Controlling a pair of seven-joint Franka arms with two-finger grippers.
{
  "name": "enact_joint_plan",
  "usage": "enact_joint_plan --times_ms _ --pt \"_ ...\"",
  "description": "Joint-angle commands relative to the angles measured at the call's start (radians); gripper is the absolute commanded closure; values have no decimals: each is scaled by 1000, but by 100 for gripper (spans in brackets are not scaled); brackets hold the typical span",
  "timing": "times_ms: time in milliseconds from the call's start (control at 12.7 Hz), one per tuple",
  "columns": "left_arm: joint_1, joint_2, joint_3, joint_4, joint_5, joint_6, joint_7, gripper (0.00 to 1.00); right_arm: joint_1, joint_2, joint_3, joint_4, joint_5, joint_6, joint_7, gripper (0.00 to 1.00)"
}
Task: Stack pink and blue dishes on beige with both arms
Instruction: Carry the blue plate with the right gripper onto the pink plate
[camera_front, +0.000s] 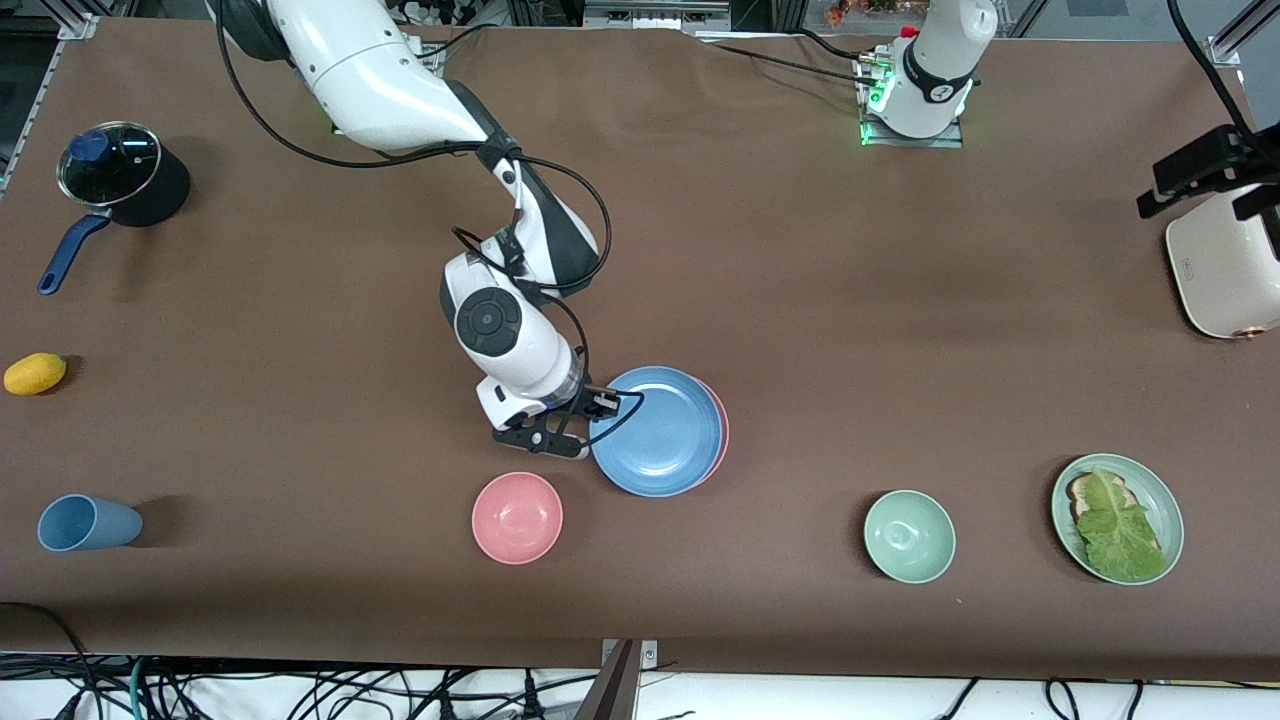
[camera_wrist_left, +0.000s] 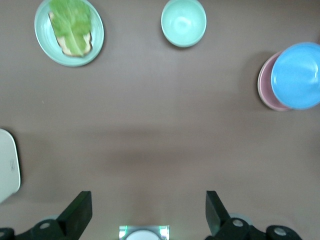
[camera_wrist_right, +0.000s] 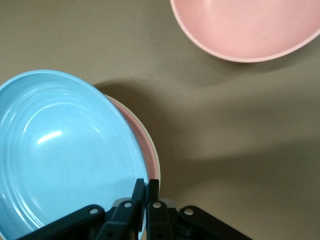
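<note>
Blue plate pinched over a half-hidden stack

The right gripper (camera_front: 600, 405) clamped the blue plate's (camera_front: 657, 431) rim, covering the pink plate (camera_front: 722, 430) except a crescent; any beige plate was hidden. The left gripper (camera_wrist_left: 148, 212) was moving, fingers apart.

No readable text, labels or numbers in any view.
Toaster-like white appliance (camera_front: 1222, 270) at the left arm's end of the table has a tiny mark on its side, too small to read; the left arm's base (camera_front: 930, 75) carries a dark band with a small pale mark, also illegible. Plates, bowls, cup and pot show no print.
</note>
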Motion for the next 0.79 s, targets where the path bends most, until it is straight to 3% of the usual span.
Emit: enact_joint_plan --times_ms 0,315,473,710 --pt "-10 -73 0 -118 29 -6 18 0 14 46 -6 49 11 45 26 100" --pt "-41 -110 0 -187 32 24 18 0 14 71 -6 44 5 82 28 100" --pt "-53 -181 0 -288 32 105 17 0 14 71 -6 39 6 81 26 100" --pt "-49 -160 2 -282 32 107 17 0 8 62 -6 36 17 56 23 98"
